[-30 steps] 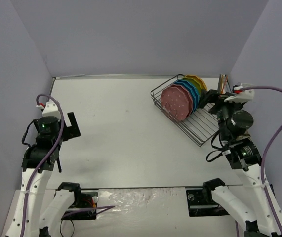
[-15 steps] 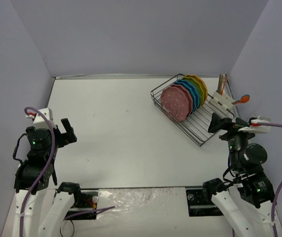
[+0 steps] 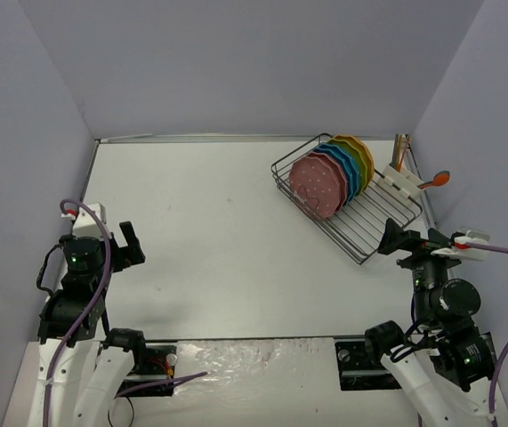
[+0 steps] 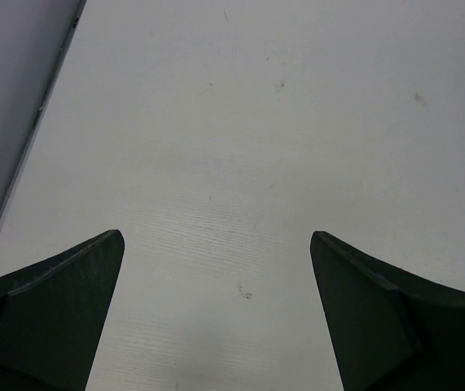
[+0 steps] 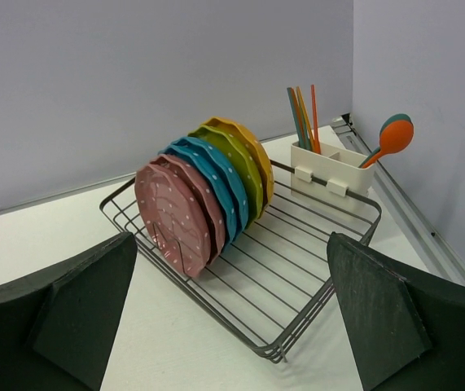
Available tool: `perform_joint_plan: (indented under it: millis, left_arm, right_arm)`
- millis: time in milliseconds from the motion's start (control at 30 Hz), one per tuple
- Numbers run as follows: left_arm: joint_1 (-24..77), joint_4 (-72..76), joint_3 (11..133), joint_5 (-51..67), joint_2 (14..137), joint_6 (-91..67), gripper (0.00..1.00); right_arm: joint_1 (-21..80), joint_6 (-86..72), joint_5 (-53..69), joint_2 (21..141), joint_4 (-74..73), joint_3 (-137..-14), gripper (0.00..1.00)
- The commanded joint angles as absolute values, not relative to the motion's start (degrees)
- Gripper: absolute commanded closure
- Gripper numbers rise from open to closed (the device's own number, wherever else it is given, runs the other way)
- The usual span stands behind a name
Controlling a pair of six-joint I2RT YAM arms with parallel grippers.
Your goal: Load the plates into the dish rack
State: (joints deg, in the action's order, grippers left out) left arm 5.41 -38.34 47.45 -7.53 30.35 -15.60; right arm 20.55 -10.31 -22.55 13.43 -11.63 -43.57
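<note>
Left tool [image 3: 132, 245] [image 4: 216, 234]: jaws spread wide, nothing between them. It hangs over the near left part of the surface [image 3: 218, 222] [image 4: 256, 122], close to the left wall; its wrist view shows only bare white top with a few small specks.

Centre of the surface: nothing standing on it in the top view.

Far right corner: dish rack [image 3: 374, 222] [image 5: 274, 352], dark wire, set at an angle to the walls. The plates [image 3: 325, 178] [image 5: 179, 213] stand on edge in one row at its left end, packed face to face and leaning slightly. Order from the near end: pink, blue, green, orange-yellow (exact count not clear, they overlap). All visible plates are inside the rack. The rest of the rack floor is bare wire.

White cutlery holder [image 3: 398, 182] [image 5: 328, 169] hooks on the rack's far right side. It carries thin coloured sticks [image 5: 301, 114] and an orange spoon [image 3: 439, 178] [image 5: 393, 137] leaning out to the right.

Right tool [image 3: 394, 238] [image 5: 232, 237]: jaws wide apart, holding nothing. It sits just beside the rack's near right corner, not touching it, facing the plates.
</note>
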Motion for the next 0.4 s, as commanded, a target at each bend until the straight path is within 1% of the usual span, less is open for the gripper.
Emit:
perform_joint_plan:
  millis: [0, 367]
  left_arm:
    - [3.82, -32.94, 48.16, -7.4, 31.76, -14.63, 0.03]
    - [3.52, -32.87, 48.08, -6.86, 32.34, -14.94, 0.03]
  right_arm:
    - [21.01, -10.28, -21.96, 13.72, -7.92, -43.31, 0.0]
    - [21.01, -9.52, -21.52, 12.09, -7.12, -42.9, 0.0]
